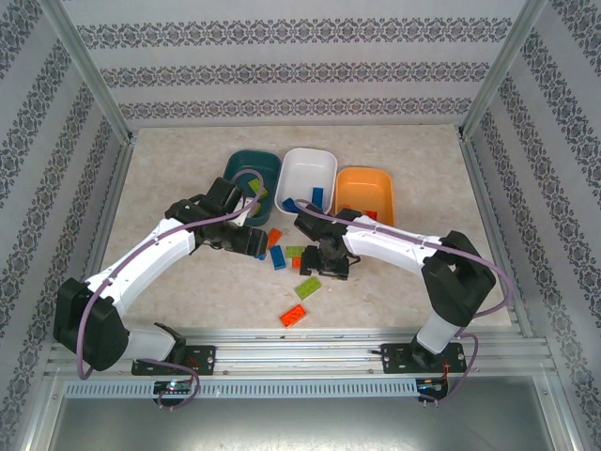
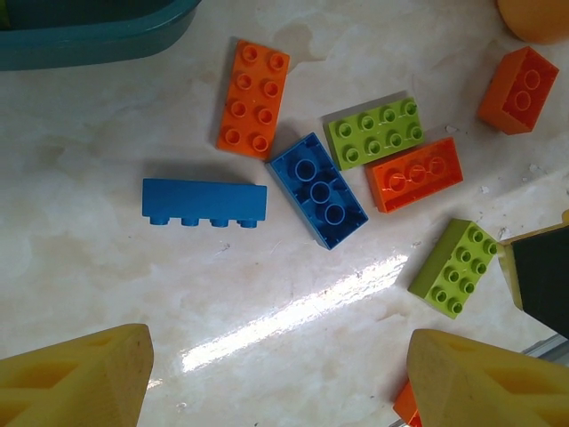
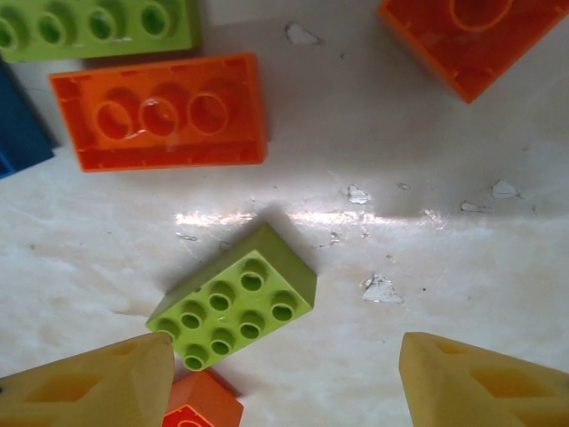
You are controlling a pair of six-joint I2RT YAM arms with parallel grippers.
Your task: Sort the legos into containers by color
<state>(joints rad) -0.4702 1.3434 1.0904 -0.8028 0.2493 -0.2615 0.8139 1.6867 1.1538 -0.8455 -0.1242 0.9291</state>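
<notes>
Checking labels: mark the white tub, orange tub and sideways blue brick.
white tub [image 1: 305, 174], top view, bare floor.
orange tub [image 1: 364, 191], top view, bare floor.
sideways blue brick [image 2: 204, 197], left wrist view, side wall.

In the top view the left arm [image 1: 141, 265] rises from its base at 7 o'clock and reaches toward 1 o'clock. Its elbow is bent, and the left gripper [image 1: 255, 242] is turned toward 3 o'clock near the centre. The right arm [image 1: 394, 246] climbs from 5 o'clock, folds at its elbow and stretches toward 9 o'clock, the right gripper [image 1: 329, 265] aimed downward. In both wrist views the yellow fingers [image 2: 80, 378] stand wide apart, jaws open.
</notes>
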